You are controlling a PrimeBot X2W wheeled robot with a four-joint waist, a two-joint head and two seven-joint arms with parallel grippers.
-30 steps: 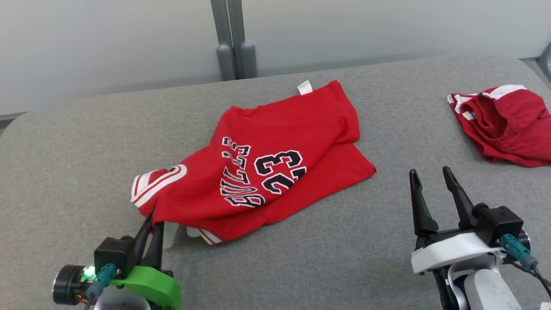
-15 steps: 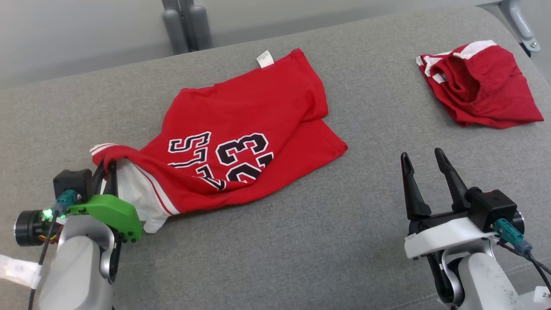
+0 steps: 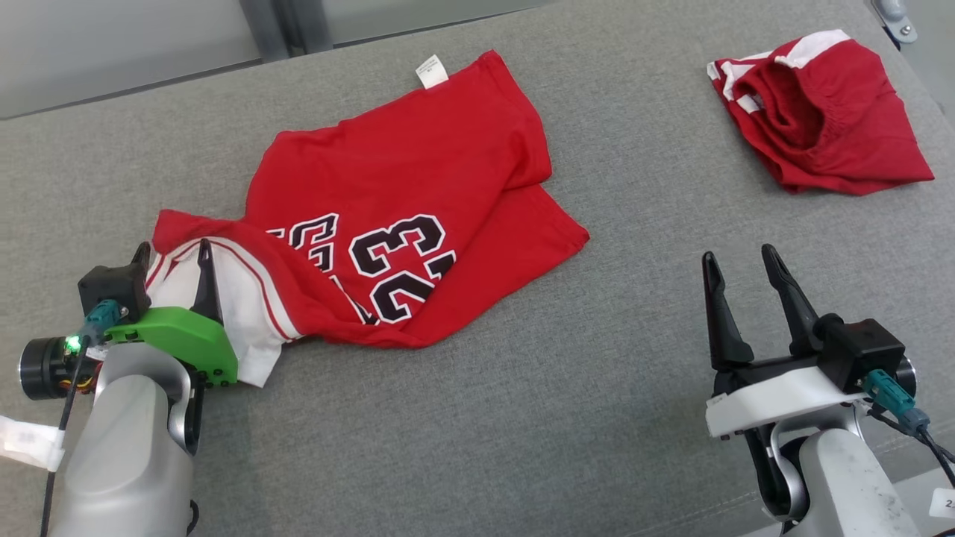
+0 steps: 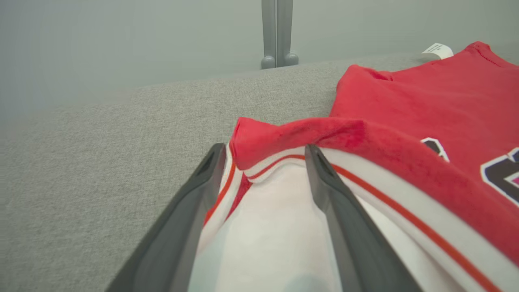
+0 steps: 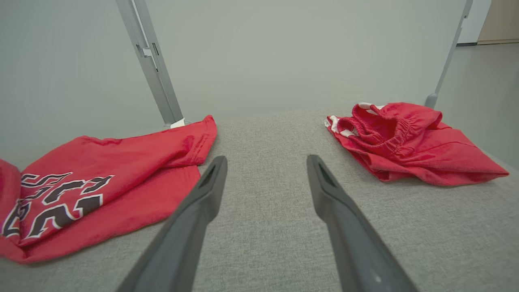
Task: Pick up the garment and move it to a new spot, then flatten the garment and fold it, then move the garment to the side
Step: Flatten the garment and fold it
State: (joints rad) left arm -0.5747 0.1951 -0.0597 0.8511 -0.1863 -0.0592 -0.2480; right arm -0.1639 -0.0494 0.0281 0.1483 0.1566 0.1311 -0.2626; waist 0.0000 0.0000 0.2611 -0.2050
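The garment [image 3: 395, 186] is a red jersey with black-and-white "23" print, lying crumpled on the grey padded surface [image 3: 522, 388]. Its white-trimmed edge is folded over at the left end. My left gripper [image 3: 171, 257] is open at that end, one finger on each side of the white trim, and the cloth lies loose between them. The left wrist view shows the red fold of the garment [image 4: 425, 101] just past the left gripper [image 4: 264, 150]. My right gripper [image 3: 739, 255] stands open over bare surface to the right of the garment [image 5: 101, 170], and the right gripper [image 5: 266, 159] holds nothing.
A second red piece with white stripes and an elastic waistband [image 3: 821, 119] lies bunched at the far right [image 5: 405, 142]. Grey posts [image 5: 150, 61] and a pale wall stand behind the surface. Bare grey surface lies between the two red pieces and along the front.
My left gripper was shut on the jersey's trimmed edge and now its fingers stand apart. That edge has folded over the lettering. The head camera has shifted; the right gripper has not changed.
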